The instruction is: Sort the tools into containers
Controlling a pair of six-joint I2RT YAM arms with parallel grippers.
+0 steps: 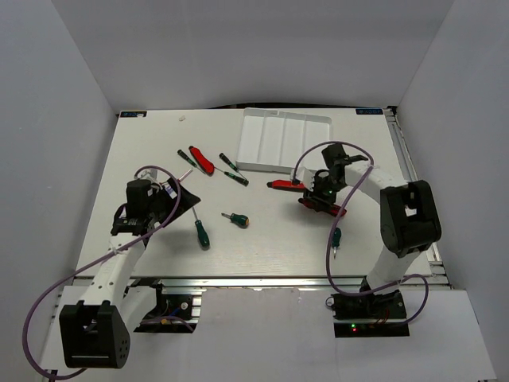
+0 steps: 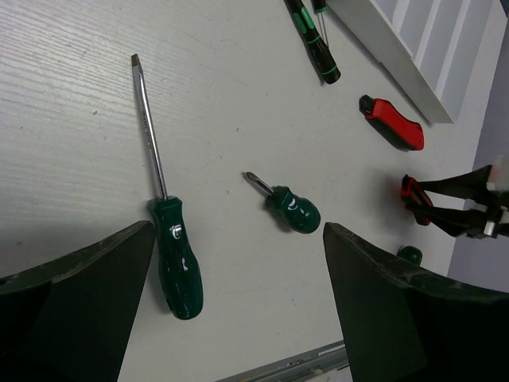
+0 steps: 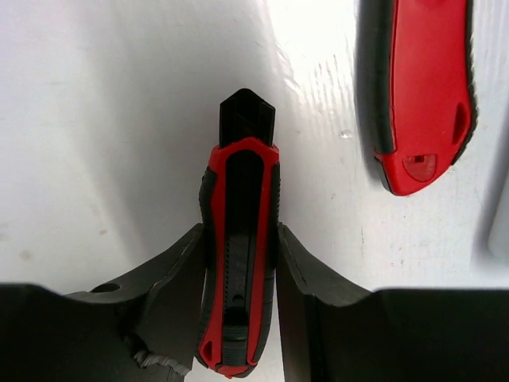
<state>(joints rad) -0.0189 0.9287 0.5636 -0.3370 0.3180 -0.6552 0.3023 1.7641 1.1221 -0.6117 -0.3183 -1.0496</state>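
- The right gripper [image 3: 240, 247] has its fingers [image 3: 171, 270] clenched on both long sides of a red-and-black knife [image 3: 238, 171]. They grasp it low on the handle, and the knife looks to be just off the table [image 1: 270, 239].
- In the wrist view the knife's long axis runs from 6 to 12 o'clock, straight out between the fingers. Its black nose points to 12.
- A second knife [image 3: 425, 87] lies just beside it at 1 o'clock, clear of the fingers.
- From above, the tray [image 1: 270, 139] lies near, at 11 o'clock from this gripper. Its compartments run roughly 12 to 6, while the held knife lies nearer 10 to 4, so the carry likely needs a wrist turn.
- The left gripper [image 2: 238, 263] is released wide above a green screwdriver [image 2: 176, 263]. It is well apart from the tray, so the right arm is nearer.
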